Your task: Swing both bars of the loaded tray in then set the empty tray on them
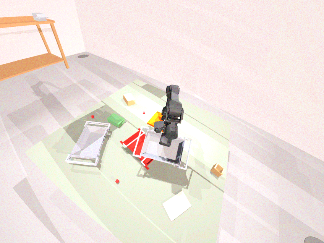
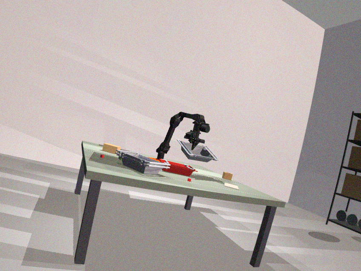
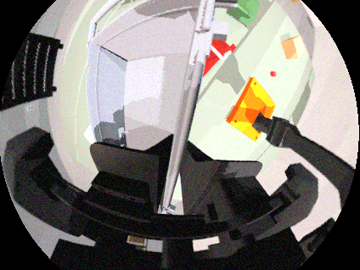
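Observation:
The red tray (image 1: 130,140) (image 2: 180,169) (image 3: 210,64) stands on the table, partly hidden in the top view by the held tray. Its white bars lie across its top as far as they show; its load is hidden. My gripper (image 1: 163,135) (image 2: 193,147) (image 3: 176,138) is shut on one long rim of the empty grey-white tray (image 1: 154,146) (image 2: 196,156) (image 3: 144,85). This tray hangs above the table, open side up, near the red tray and overlapping it in the top view. Its own wire bars stand out at both ends. Its exact tilt is hard to tell.
Another grey-white tray (image 1: 87,142) (image 2: 132,163) stands left of the red one. A green block (image 1: 115,119), a tan box (image 1: 129,100), an open tan box (image 1: 216,170), a white sheet (image 1: 177,206) and small red cubes (image 1: 117,180) lie around. The arm stands on an orange plate (image 3: 250,106).

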`<control>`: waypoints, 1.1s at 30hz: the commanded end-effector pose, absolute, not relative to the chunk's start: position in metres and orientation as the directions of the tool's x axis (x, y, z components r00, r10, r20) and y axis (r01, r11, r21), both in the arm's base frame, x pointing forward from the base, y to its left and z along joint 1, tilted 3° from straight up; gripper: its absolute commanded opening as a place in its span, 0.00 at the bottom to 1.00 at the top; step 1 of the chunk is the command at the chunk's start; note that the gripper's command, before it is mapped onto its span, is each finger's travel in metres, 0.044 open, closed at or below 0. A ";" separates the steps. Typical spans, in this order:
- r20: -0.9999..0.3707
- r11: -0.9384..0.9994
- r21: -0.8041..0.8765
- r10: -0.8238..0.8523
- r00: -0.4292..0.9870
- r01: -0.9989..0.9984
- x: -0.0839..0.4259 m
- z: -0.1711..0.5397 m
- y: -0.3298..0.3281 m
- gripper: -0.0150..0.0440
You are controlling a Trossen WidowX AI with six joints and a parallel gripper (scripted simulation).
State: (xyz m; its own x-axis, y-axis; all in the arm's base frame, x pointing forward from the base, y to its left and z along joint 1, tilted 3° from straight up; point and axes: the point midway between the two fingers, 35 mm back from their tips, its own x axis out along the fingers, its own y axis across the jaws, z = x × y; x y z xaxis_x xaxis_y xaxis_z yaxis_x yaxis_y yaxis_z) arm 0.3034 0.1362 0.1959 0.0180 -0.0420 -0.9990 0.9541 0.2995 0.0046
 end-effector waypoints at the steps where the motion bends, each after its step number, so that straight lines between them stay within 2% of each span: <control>1: -0.999 0.225 0.024 -0.042 0.034 0.974 0.309 0.201 0.120 0.25; 25: -0.998 -0.183 0.045 -0.056 0.036 0.982 0.327 0.205 0.029 0.25; 33: -0.998 -0.194 0.046 -0.056 0.036 0.980 0.327 0.205 0.027 0.25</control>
